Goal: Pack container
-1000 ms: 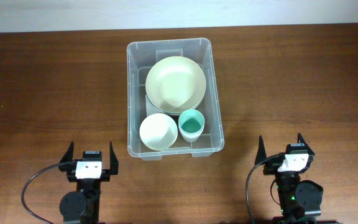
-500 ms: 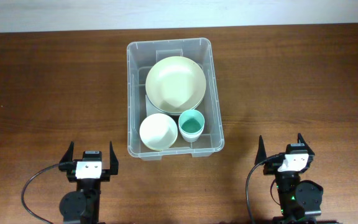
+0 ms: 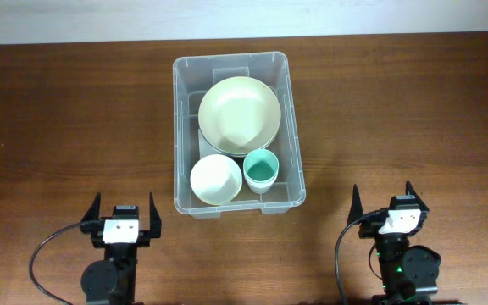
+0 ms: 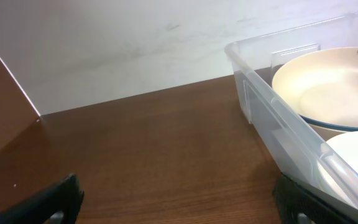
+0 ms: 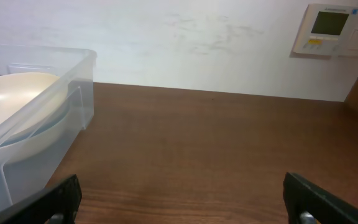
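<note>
Three dishes, a pale plate [image 3: 239, 112], white bowl [image 3: 216, 179] and teal cup [image 3: 261, 170], lie inside the container [image 3: 176, 127] at mid-table, so packing looks finished, with the left gripper [image 3: 124, 203] at 7 o'clock and the right gripper [image 3: 384, 196] at 5 o'clock both wide-jawed and empty.

We have open brown wooden table [image 3: 66, 110] beside the clear rectangular plastic container [image 3: 179, 127]; pale plate [image 3: 239, 113], white bowl [image 3: 216, 179], teal cup [image 3: 261, 169] fill it.
</note>
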